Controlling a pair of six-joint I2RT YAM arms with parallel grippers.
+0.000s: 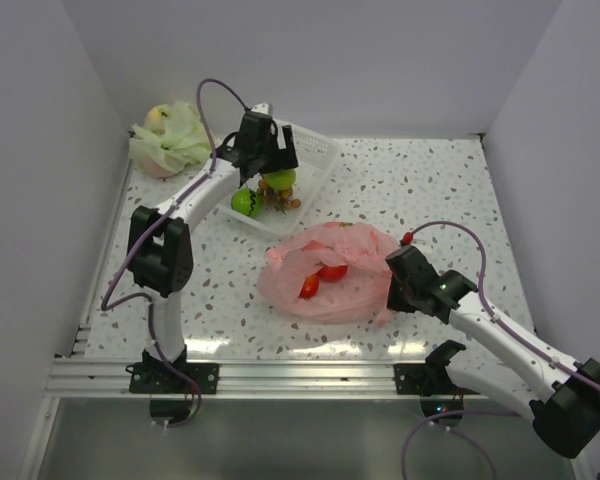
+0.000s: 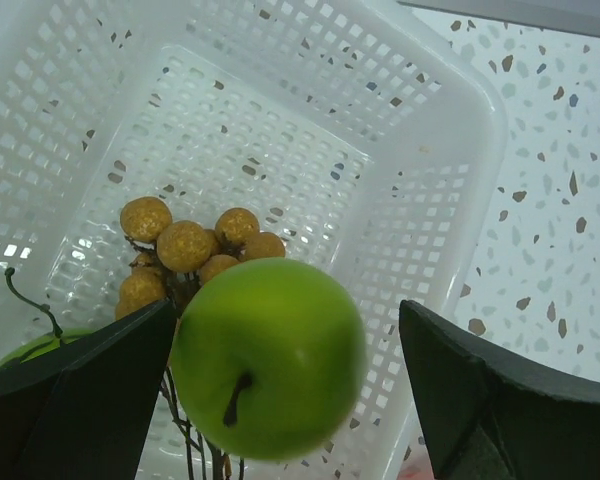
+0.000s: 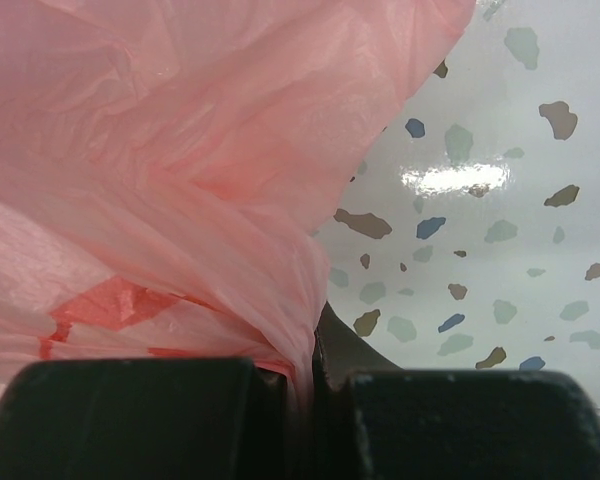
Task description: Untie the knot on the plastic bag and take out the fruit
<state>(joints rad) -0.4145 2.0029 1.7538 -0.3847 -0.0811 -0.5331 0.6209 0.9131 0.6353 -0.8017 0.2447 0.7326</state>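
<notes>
My left gripper (image 1: 265, 150) hangs over the white basket (image 1: 320, 150) with its jaws open wide (image 2: 288, 310). A green apple (image 2: 268, 355) is between them, clear of the right finger and blurred. A bunch of brown berries (image 2: 185, 250) and a second green fruit (image 2: 30, 348) lie in the basket. The pink bag (image 1: 330, 270) lies mid-table with two red fruits (image 1: 332, 271) showing in it. My right gripper (image 1: 395, 285) is shut on a fold of the bag's right edge (image 3: 180, 180). No knot shows.
A pale green bag (image 1: 170, 140) with fruit sits in the far left corner. White walls stand on three sides. The speckled table (image 3: 480, 200) shows bare to the right of the pink bag.
</notes>
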